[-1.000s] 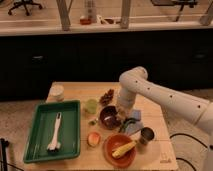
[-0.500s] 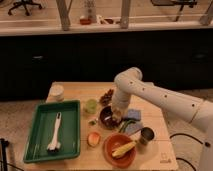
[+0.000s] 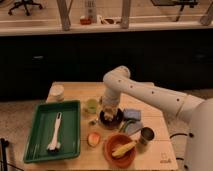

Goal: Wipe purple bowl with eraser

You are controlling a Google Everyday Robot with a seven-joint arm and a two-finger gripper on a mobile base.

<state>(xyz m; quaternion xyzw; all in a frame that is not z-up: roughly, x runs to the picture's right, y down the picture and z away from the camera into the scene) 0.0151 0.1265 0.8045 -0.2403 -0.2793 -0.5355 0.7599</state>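
The purple bowl (image 3: 112, 120) sits in the middle of the wooden table (image 3: 70, 92), just behind the orange dish. My gripper (image 3: 109, 109) hangs from the white arm (image 3: 150, 95), which reaches in from the right. It is low over the bowl's back left rim and covers part of it. The eraser does not show in this view; the wrist and gripper hide the spot right behind the bowl.
A green tray (image 3: 35, 145) with a white brush (image 3: 55, 131) lies at the left. A white cup (image 3: 58, 92) and a green cup (image 3: 91, 105) stand behind and left of the bowl. An orange dish with corn (image 3: 111, 154), a peach (image 3: 93, 139), a metal can (image 3: 146, 135) and a grey-blue cloth (image 3: 132, 114) crowd the front and right.
The arm has swung left. The gripper has moved from the right side of the purple bowl to over its back left rim. The objects on the table have not moved.
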